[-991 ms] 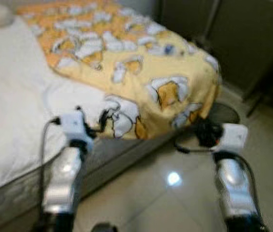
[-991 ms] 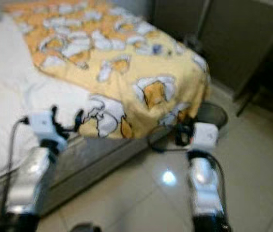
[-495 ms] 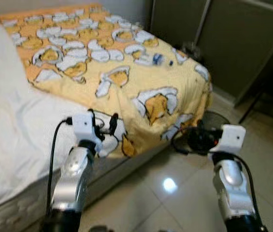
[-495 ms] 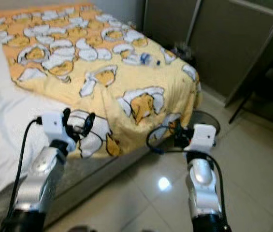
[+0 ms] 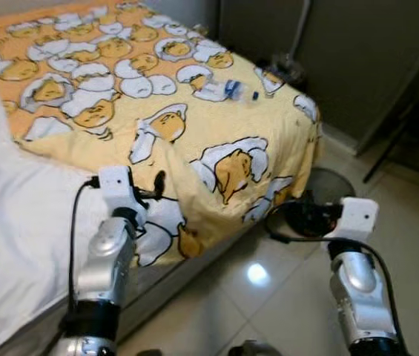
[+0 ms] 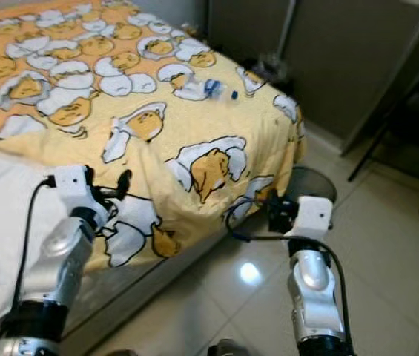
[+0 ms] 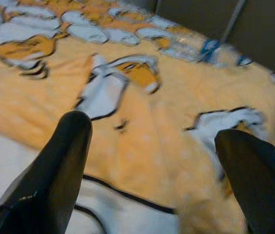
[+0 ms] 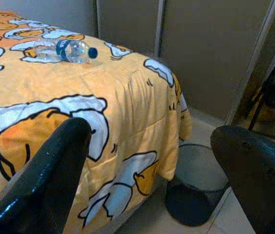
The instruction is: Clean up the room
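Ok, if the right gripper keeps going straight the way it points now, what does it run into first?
Probably the yellow blanket hanging over the bed's corner, just ahead of the open right gripper. The bin sits lower on the floor; depth is hard to judge.

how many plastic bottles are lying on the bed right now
1. The plastic bottle lies on its side on the yellow blanket, near the bed's far corner, above the dark waste bin. Others may be out of frame.

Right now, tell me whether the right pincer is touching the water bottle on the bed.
Apart. The right wrist view shows the water bottle lying on the yellow blanket far beyond the open right pincer.
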Available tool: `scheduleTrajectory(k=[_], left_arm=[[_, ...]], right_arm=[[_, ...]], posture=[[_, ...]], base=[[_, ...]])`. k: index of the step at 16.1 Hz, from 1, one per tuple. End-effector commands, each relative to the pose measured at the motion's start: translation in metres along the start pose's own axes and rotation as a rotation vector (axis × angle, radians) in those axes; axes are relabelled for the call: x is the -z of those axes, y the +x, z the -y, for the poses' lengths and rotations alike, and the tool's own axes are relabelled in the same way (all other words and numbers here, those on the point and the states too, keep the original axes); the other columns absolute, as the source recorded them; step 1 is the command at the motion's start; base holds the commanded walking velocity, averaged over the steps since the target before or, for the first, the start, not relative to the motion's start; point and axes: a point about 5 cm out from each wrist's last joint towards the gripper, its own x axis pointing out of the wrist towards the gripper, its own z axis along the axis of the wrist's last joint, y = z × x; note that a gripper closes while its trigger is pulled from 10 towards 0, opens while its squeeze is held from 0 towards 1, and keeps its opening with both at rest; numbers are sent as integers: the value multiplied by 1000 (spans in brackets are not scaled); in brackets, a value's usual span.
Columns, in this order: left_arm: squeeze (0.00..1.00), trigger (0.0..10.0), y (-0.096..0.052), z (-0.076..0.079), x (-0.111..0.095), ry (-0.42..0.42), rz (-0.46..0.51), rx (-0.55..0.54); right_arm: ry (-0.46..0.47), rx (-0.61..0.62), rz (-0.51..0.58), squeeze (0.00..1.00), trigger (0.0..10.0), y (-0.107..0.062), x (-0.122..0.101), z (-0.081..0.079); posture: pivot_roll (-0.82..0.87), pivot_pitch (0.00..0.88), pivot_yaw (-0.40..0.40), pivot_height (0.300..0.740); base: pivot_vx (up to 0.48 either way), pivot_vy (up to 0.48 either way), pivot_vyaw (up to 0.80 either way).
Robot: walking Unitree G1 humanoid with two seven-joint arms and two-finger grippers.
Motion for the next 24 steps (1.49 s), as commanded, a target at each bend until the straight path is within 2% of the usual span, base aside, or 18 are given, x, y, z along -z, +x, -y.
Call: scheduleTrajectory(k=[1, 3, 5, 6, 9, 11, 15, 16, 17, 20, 24], left_arm=[[0, 10000, 4, -11, 4, 36, -26, -44], [0, 10000, 22, -14, 8, 96, -80, -59], [0, 10000, 31, -15, 11, 135, -120, -71], [0, 10000, 34, -14, 15, 172, -150, -80], [0, 10000, 30, -21, 35, 215, -240, -148], [0, 10000, 27, -29, 37, 240, -241, -234], [0, 10000, 20, -38, 49, 212, -288, -282], [0, 0, 19, -38, 50, 200, -288, -251], [0, 0, 18, -38, 51, 192, -288, -239], [0, 0, 8, -46, 62, 277, -315, -200], [0, 0, 3, -50, 68, 267, -339, -180]], right_arm=[[9, -27, 0, 0, 10000, -1, -1, -8], [8, -40, -5, 0, 10000, -5, -1, -9], [-3, -57, -17, 0, 10000, -12, 0, -8], [-20, -76, -38, 0, 10000, -24, 0, -3], [-71, -142, -65, 0, 10000, -48, -10, 9], [-107, -157, -80, 0, 10000, -60, -18, 19], [-138, -155, -107, 0, 10000, -73, -29, 28], [-136, -157, -114, 0, 10000, -74, -28, 27], [-135, -158, -117, 0, 10000, -74, -28, 26], [-118, -169, -133, 0, 10000, -70, -28, 18], [-94, -191, -141, 0, 10000, -63, -23, 9]], posture=[[-13, 91, -25, 732], [-26, 134, -39, 732], [-50, 167, -53, 732], [-102, 217, -81, 732], [-193, 294, -136, 732], [-250, 325, -162, 732], [-294, 341, -172, 732], [-287, 342, -166, 732], [-285, 342, -165, 732], [-256, 334, -155, 732], [-197, 324, -159, 732]], base=[[0, 0, 0], [0, 0, 0], [0, 0, 0], [0, 0, 0], [0, 0, 0], [0, 0, 0], [0, 0, 0], [0, 0, 0], [0, 0, 0], [0, 0, 0], [0, 0, 0]])
